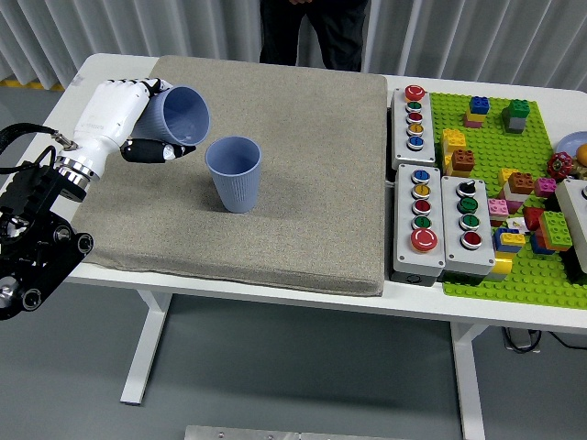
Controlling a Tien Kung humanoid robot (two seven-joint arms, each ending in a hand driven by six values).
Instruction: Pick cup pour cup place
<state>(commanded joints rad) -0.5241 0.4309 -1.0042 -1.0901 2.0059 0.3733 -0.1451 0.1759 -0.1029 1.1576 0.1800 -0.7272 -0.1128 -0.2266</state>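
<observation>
My left hand (147, 119), white with black fingertips, is shut on a blue ribbed cup (182, 115) held above the grey mat's left side. That cup is tipped hard to the right, its mouth facing a second blue ribbed cup (235, 173). The second cup stands upright on the grey mat (303, 183), just right of and below the tilted one, with a small gap between their rims. I cannot see anything inside either cup. My right hand is out of the picture.
Grey button boxes (415, 117) (442, 226) line the mat's right edge. Beyond them lies a green baseplate (537, 137) covered with several bricks. A person in dark clothes (312, 32) stands at the far side, hands barely in view.
</observation>
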